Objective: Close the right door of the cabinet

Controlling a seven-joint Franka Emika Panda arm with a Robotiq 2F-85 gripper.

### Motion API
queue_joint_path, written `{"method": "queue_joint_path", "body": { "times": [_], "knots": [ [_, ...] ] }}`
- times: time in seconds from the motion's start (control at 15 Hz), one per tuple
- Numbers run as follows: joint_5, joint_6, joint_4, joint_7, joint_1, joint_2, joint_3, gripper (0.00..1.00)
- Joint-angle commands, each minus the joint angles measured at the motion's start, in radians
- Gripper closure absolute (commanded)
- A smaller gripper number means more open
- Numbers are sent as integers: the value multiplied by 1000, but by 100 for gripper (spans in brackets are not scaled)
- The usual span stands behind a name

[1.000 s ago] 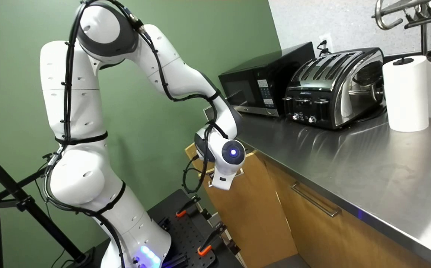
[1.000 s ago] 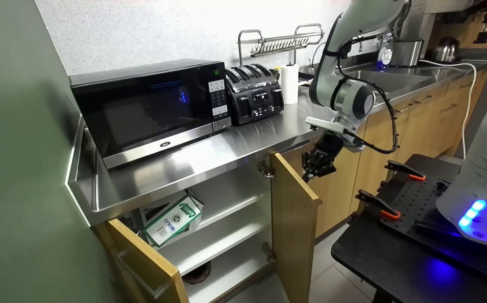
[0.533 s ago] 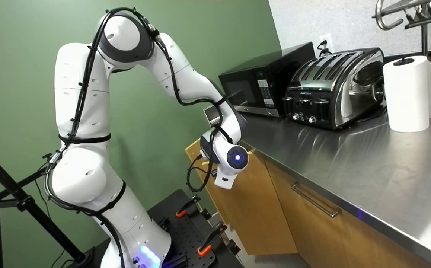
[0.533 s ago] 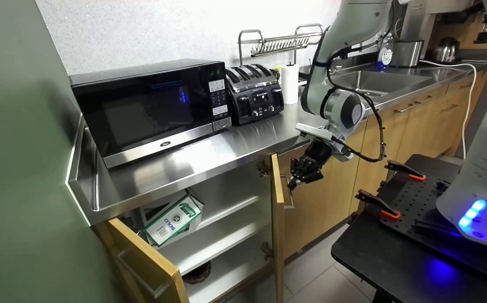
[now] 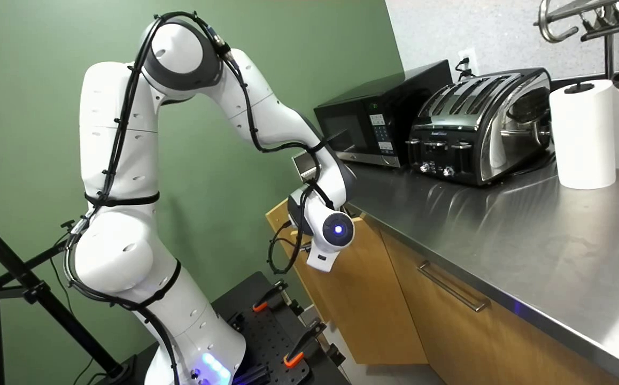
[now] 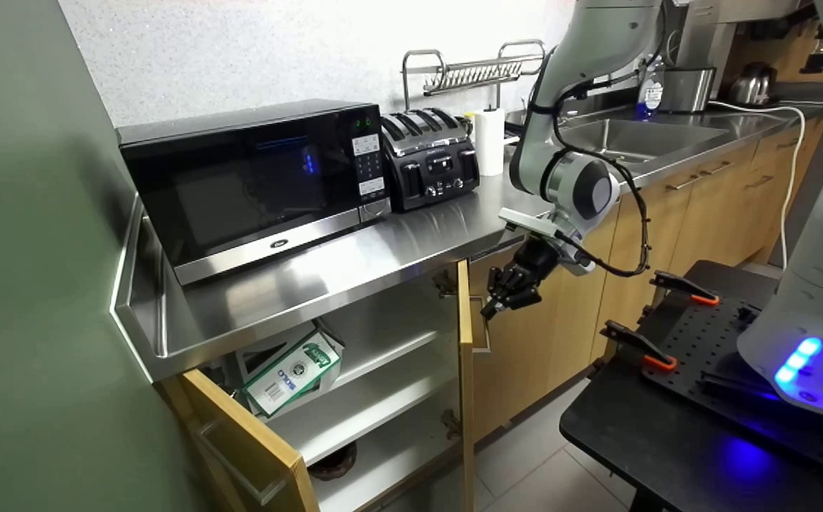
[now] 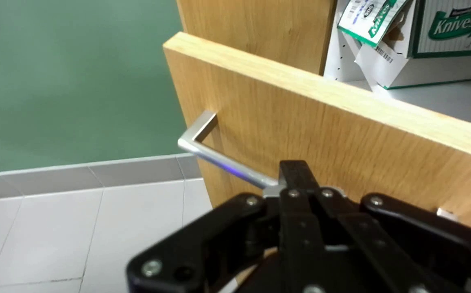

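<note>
One flat light-brown wood panel point(image 6: 251, 437) stands open at left in an exterior view, then white-and-green cardboard box point(image 6: 294, 373), tilted, inside long light-brown wooden cabinet point(image 6: 383, 405) under grey brushed-steel countertop point(image 6: 426, 242). Next the right door point(image 7: 321, 138), flat rectangular light-brown wood with slim silver bar handle point(image 7: 227, 162), standing open, nearly edge-on there, face showing in wrist view. Just right of it black two-finger gripper point(image 6: 490, 310), fingers pressed together, tips at the handle, contact unclear

The arm point(image 5: 141, 152) bends high at the elbow point(image 5: 181, 51), its claw point(image 6: 493, 307) slanting downward, fingers point(image 7: 296, 179) pressed together.
</note>
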Motion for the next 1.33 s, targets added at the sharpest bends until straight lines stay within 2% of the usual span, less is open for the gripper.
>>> {"method": "queue_joint_path", "body": {
  "times": [0.0,0.27,0.6,0.87,1.27],
  "knots": [
    [181,-41,36,-18,27,48,39,100],
    [386,-80,87,-1,62,111,88,100],
    [575,-118,179,19,99,183,134,100],
    [641,-131,220,16,108,214,145,100],
    [639,-137,202,8,96,189,128,100]
  ]
}}
